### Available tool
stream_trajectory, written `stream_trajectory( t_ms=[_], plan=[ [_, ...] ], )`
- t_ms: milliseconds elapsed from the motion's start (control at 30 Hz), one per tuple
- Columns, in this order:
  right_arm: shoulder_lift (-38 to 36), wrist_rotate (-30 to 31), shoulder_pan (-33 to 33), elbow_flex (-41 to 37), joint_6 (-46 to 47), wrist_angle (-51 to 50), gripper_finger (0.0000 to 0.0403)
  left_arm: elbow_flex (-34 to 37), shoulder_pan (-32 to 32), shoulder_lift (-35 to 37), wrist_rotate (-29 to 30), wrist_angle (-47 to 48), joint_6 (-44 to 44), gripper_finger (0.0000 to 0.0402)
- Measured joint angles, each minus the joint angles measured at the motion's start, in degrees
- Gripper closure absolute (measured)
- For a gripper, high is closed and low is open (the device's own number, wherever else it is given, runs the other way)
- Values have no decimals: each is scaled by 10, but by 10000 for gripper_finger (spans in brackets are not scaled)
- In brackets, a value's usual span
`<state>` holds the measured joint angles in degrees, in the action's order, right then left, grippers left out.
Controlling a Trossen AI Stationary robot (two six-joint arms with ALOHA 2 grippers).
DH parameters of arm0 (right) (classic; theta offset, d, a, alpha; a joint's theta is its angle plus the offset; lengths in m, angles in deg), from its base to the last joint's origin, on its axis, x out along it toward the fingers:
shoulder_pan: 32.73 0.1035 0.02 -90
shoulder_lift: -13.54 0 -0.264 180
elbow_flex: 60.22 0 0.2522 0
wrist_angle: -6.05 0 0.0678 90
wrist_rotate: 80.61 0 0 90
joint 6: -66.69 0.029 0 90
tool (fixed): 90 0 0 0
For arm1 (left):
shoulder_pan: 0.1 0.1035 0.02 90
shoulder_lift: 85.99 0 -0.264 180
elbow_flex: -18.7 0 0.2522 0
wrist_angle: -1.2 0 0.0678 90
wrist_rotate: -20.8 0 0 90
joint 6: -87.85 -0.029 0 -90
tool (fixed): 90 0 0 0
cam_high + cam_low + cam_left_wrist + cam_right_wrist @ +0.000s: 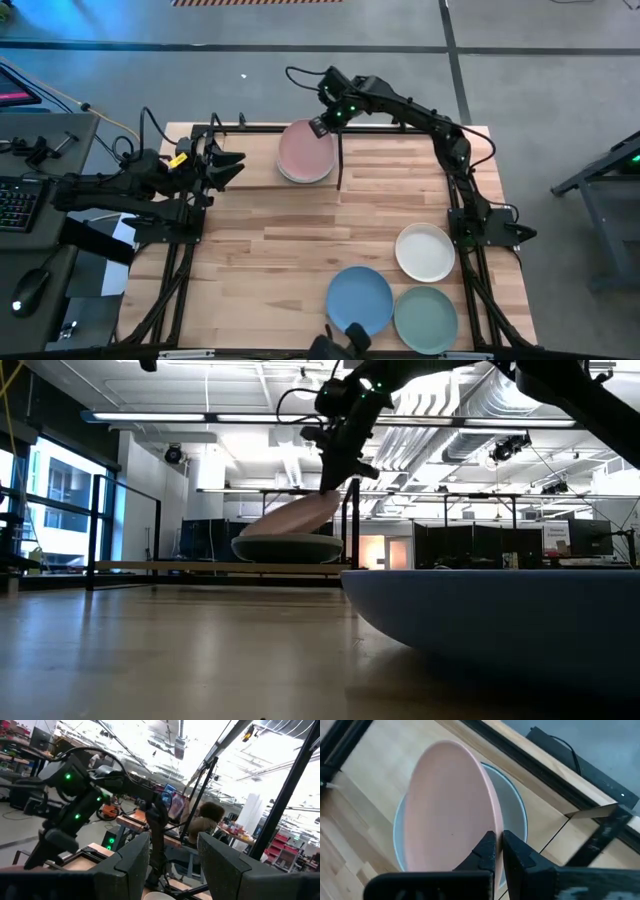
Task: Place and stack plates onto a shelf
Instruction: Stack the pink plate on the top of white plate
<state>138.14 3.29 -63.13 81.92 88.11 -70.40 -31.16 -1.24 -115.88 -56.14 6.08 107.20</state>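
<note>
Right gripper (499,851) pinching the pink plate (447,810) by its rim | plate tilting over the shelf (385,155) stack | left gripper (228,165) waiting open at the table's left edge.

The pink plate (306,148) hangs tilted over a pale plate (292,173) stacked on the shelf (380,165) at the worktop's far edge, its low rim touching the stack, its raised rim pinched. Near the front right corner lie the white plate (425,252), blue plate (359,300) and sage green plate (426,318), flat, side by side.
</note>
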Motion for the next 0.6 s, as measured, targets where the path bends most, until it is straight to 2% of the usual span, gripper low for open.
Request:
stream_trajectory(
  t_ms=[333,433,600],
  plan=[
    [15,-1,1,0,-8,4,395,0,0,0,0,1,0,245],
    [15,-1,1,0,-10,4,367,0,0,0,0,1,0,245],
    [15,-1,1,1,-22,4,294,0,0,0,0,1,0,245]
  ],
)
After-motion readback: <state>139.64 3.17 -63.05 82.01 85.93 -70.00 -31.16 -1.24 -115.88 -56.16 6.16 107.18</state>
